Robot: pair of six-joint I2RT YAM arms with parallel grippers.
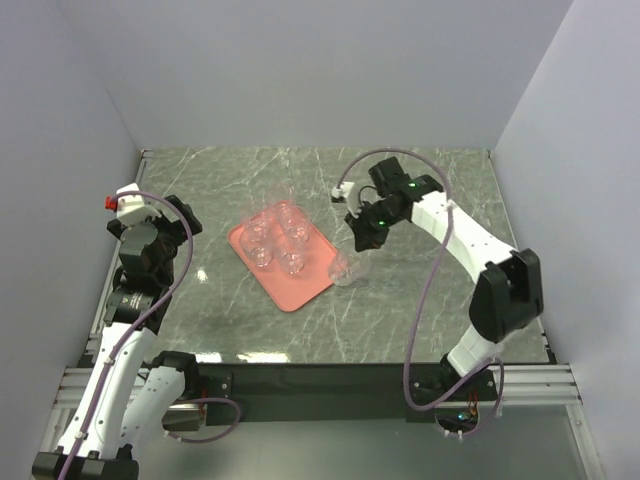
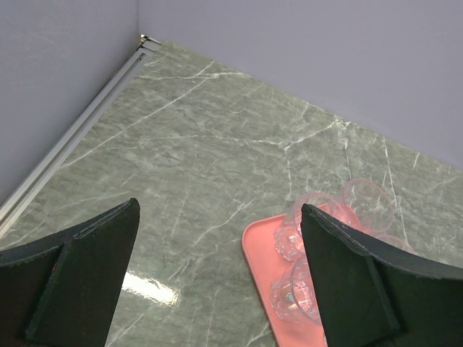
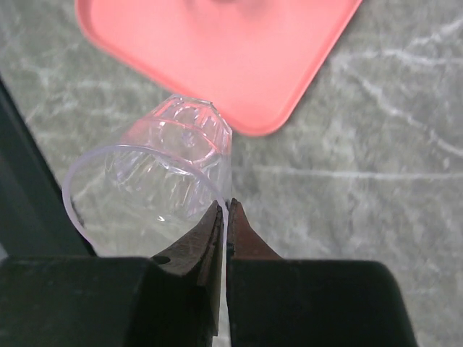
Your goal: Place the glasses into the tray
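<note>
The salmon-pink tray (image 1: 300,285) lies mid-table and holds several clear glasses (image 1: 270,236). It also shows in the left wrist view (image 2: 260,249) and the right wrist view (image 3: 239,58). My right gripper (image 1: 356,244) is shut on the rim of one clear glass (image 1: 342,269), held just off the tray's right corner. In the right wrist view the gripper (image 3: 227,207) pinches the glass (image 3: 163,173) wall, one finger inside. My left gripper (image 2: 217,238) is open and empty, raised at the table's left, left of the tray.
Grey walls enclose the marble table (image 1: 430,300) on three sides. A metal rail (image 2: 79,130) runs along the left wall. The black front edge (image 1: 330,375) lies near the arm bases.
</note>
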